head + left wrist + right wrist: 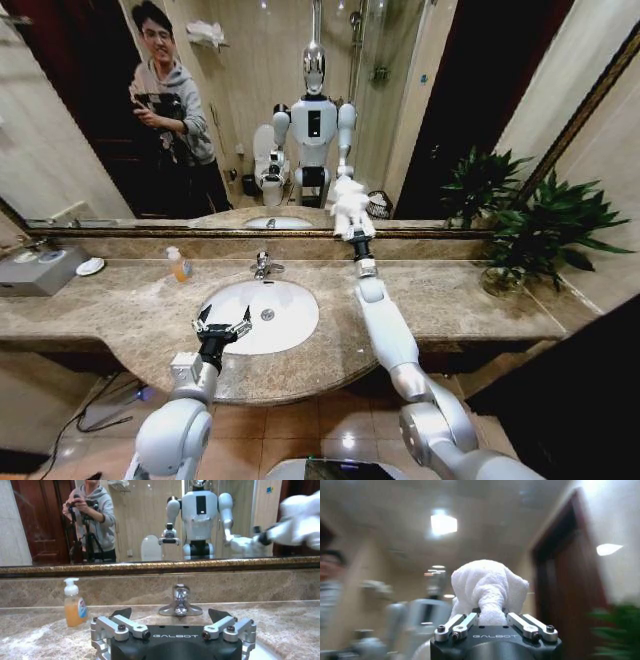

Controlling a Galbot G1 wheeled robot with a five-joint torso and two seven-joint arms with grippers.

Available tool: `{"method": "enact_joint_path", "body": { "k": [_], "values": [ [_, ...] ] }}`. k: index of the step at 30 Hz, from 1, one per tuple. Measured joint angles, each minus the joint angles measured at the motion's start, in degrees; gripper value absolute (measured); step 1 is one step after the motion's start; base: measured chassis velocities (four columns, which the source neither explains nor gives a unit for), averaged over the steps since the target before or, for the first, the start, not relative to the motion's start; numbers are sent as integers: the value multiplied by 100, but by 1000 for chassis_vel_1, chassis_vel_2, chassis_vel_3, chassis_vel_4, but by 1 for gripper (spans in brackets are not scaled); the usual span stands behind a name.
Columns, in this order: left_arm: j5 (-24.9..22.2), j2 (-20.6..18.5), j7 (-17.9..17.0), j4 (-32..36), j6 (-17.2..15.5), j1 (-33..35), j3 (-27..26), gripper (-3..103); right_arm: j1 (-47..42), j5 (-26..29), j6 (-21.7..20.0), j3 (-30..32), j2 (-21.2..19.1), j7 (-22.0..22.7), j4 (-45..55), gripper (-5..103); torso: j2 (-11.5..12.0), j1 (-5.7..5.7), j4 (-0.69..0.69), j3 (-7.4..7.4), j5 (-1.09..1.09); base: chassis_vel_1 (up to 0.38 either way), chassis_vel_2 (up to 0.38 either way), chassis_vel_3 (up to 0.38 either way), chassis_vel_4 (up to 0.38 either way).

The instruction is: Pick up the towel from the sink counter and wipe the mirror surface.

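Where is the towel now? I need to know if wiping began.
The towel is clamped in the right end effector, raised against the mirror above the counter, right of the faucet.

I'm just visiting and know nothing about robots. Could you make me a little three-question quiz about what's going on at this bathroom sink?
1. True or false: the right gripper is shut on the towel.
2. Where is the left gripper? A) over the basin, open B) pressed on the mirror C) holding the soap bottle
3. Fill in: the towel is held up against the ____.

Key: 1 true; 2 A; 3 mirror.
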State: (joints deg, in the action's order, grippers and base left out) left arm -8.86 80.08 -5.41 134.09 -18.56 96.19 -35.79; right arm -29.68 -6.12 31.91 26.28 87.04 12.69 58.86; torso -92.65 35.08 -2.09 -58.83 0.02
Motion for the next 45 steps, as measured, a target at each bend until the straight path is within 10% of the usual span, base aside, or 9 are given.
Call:
{"method": "enact_joint_path", "body": {
  "k": [11,22,35,45],
  "values": [
    [0,1,0,0,0,0,0,100,-1761,1822,-917,803,-1190,-892,2577,15,0,0,1,0,2,0,0,0,0],
    [0,0,1,0,0,0,0,100,-4231,2754,-2247,958,-1210,-1294,5479,15,-1,-1,2,1,-2,0,0,0,0],
    [0,0,1,0,0,0,0,100,-5465,2640,-1861,755,-1179,-1585,6360,15,0,0,4,0,-2,0,0,0,0],
    [0,0,1,0,0,0,0,100,-5241,2337,-3063,-495,-1228,-1523,5556,15,0,-1,1,0,-2,0,0,0,0]
  ]
}}
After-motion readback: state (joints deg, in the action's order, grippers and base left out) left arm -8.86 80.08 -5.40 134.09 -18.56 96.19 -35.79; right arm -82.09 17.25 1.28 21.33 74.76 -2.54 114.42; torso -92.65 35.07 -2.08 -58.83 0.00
